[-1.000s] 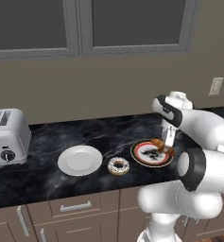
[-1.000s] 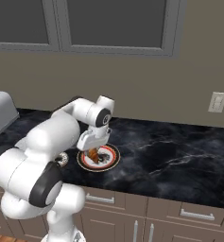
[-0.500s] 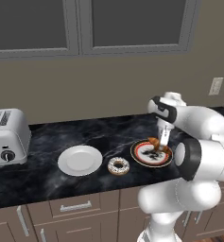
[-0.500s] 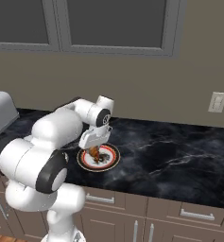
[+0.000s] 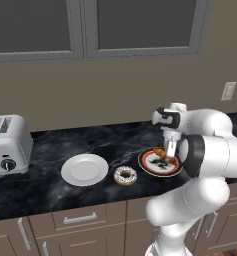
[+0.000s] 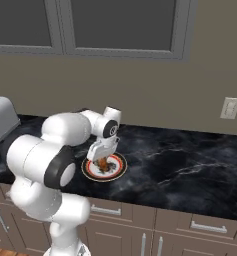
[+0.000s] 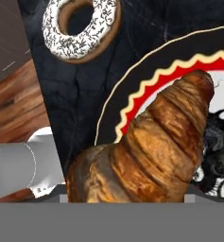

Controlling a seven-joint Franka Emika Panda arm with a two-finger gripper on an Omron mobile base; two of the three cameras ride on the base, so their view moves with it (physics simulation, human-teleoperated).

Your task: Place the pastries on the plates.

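Claw [image 5: 168, 153] lowered slightly, gripping golden-brown croissant [image 7: 151, 146] just over black-rimmed orange-ringed plate [image 5: 149, 165]. Placing step; next: release, then fetch white-iced sprinkled donut [image 5: 125, 175] on worktop beside plain white plate [image 5: 85, 169].

donut [image 5: 125, 175] between white plate [image 5: 85, 169] and patterned plate [image 5: 159, 162] | toaster [image 5: 7, 145] left

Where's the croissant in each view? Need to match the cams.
Left base view: croissant right of centre, under the gripper.
Right base view: left of centre.
Hand view: lower middle, large.
Shared landmark: it lies over the patterned plate.
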